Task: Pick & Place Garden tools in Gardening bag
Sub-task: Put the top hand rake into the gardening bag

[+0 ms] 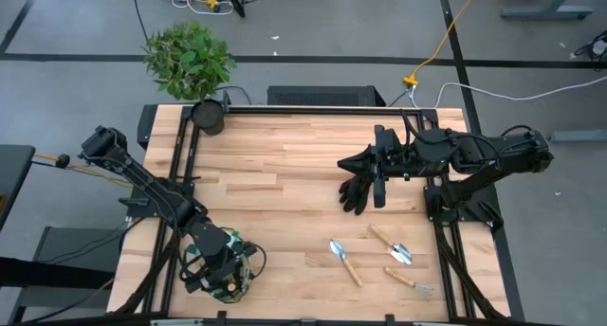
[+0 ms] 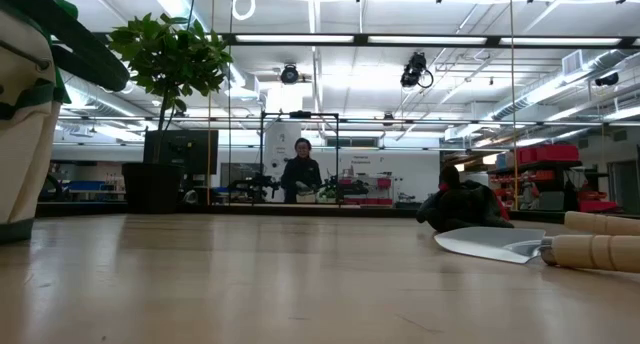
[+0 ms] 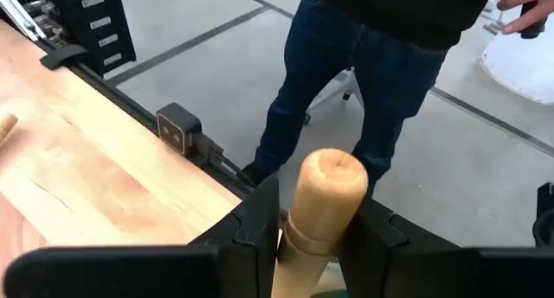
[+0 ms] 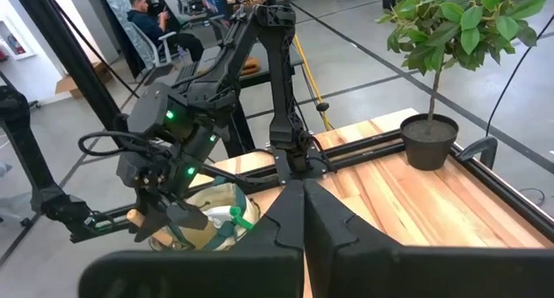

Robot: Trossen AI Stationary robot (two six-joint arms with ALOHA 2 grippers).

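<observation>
The beige, green-trimmed gardening bag (image 1: pixel 228 280) stands at the table's near left corner and shows large at the low view's left edge (image 2: pixel 25 114). My left gripper (image 3: pixel 316 237) hovers over it, and a tool's wooden handle (image 3: pixel 327 194) rises between its fingers. The tool's lower part is hidden. My right gripper (image 4: pixel 303 216) is shut and empty, held high over the black glove (image 1: pixel 355 190). Two trowels (image 1: pixel 343 260) (image 1: pixel 392 243) and a hand fork (image 1: pixel 410 281) lie flat on the near right of the table. My left gripper has one finger (image 3: pixel 258 224) close on either side of the handle's neck (image 3: pixel 303 246), below its rounded end. The handle stands up between them, tilted, its lower part going down into the bag. I cannot tell whether the fingers touch it.
A leafy plant in a black pot (image 1: pixel 208 116) stands at the far left corner. A person (image 3: pixel 346 64) stands just beyond the table's near edge by the bag. Something green and white (image 4: pixel 232 217) lies inside the bag. The table's middle (image 1: pixel 275 193) is bare wood.
</observation>
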